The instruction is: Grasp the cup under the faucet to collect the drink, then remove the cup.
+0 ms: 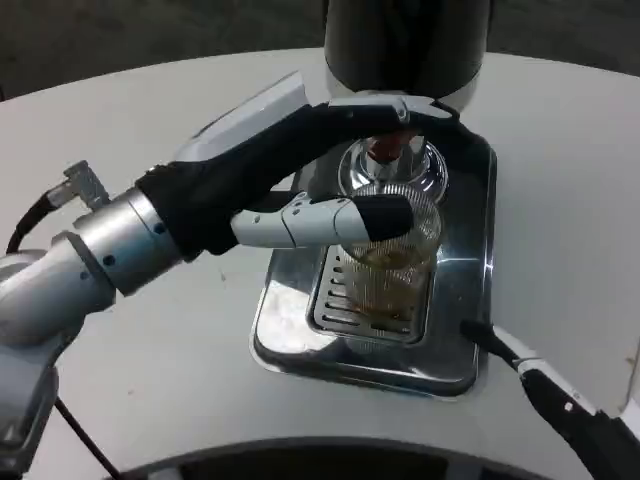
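Left hand at faucet (385, 150), cup on drip tray

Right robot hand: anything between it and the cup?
Head view: only bare steel of the drip tray lies between the right robot hand and the cup.

We see the clear ribbed glass cup (392, 262) upright under the chrome faucet (385, 152), holding amber drink.

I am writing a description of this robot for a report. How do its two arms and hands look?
The left hand has a white back, a black palm and white fingers with black tips. Its forearm is silver metal, with a black cable beside it. The right hand shows slim white and black fingers.
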Motion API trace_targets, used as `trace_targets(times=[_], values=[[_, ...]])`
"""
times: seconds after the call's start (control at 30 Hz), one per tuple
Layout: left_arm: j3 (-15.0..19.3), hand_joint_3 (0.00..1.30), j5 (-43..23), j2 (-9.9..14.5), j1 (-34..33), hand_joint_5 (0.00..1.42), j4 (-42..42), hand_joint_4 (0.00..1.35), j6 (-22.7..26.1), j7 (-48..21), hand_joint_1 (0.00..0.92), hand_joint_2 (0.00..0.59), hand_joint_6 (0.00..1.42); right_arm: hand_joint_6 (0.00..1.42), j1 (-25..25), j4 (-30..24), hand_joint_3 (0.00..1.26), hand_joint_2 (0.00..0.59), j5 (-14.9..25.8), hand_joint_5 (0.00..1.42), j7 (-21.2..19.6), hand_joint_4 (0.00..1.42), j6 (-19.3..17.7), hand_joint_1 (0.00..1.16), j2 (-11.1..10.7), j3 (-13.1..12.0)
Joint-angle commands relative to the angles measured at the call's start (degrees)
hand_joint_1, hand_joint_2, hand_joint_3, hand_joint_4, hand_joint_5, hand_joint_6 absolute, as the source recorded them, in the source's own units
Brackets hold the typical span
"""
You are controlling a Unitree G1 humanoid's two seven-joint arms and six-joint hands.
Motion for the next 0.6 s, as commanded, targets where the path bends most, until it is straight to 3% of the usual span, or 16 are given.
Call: trace_targets(times=[0.03, 0.27, 0.6], values=[[-2.15, 0.34, 2.30, 1.07, 2.58, 0.21, 1.18, 0.17, 0.30, -2.26, 0.000, 0.082, 0.04, 0.05, -2.58, -0.74, 0.08, 0.249, -0.58, 0.00, -2.30, 0.05, 4.31, 0.90, -0.83, 1.30], [-2.29, 0.34, 2.45, 0.98, 2.42, 0.21, 1.66, 0.17, 0.06, -1.87, 0.000, 0.082, 0.04, 0.07, -5.75, 0.44, 0.08, 0.228, -1.98, 0.00, -6.52, 0.05, 8.61, 0.89, -3.00, 4.41], [-2.75, 0.35, 2.84, 1.01, 2.07, 0.21, 1.98, 0.17, -0.43, -1.59, 0.000, 0.082, 0.04, 0.09, -10.88, 7.55, 0.06, 0.211, -1.81, 0.01, -13.51, 0.05, 8.34, 0.87, -4.72, 8.05]])
